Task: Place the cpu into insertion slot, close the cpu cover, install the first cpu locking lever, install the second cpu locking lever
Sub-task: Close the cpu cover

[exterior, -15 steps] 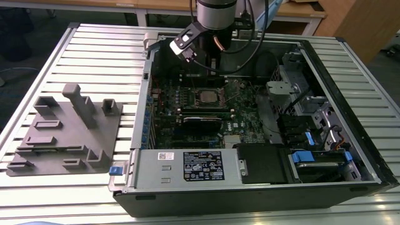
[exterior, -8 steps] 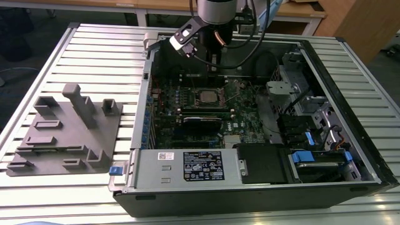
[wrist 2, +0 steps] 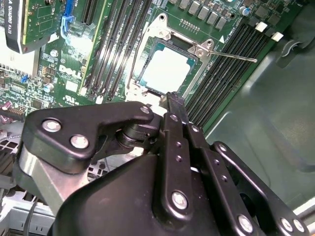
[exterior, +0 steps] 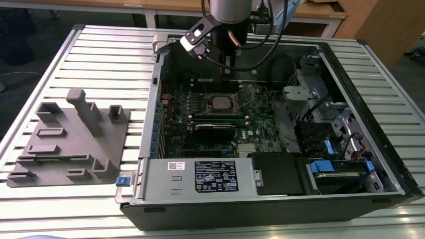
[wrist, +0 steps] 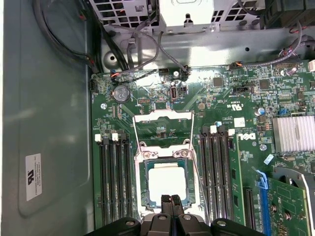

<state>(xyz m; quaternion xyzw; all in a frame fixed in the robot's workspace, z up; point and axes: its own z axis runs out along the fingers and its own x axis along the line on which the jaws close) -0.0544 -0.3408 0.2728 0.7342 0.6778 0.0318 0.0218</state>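
Since the cpu [wrist: 167, 183] sits in the insertion slot [wrist: 142, 189], step one looks done. The cpu cover [wrist: 162, 113] lies flipped open, and a locking lever [wrist 2: 231, 55] stands unlatched. The claw [wrist: 171, 200] hovers just above the chip, clenched and empty.

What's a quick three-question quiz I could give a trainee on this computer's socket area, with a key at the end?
1. True or false: the cpu sits in the insertion slot.
2. In the first wrist view, the cpu cover is: A) shut over the chip, B) swung open beyond the slot, C) lying on the table.
3. Fill in: the gripper, at the slot's edge, is ____ (open/shut).
Key: 1 true; 2 B; 3 shut.
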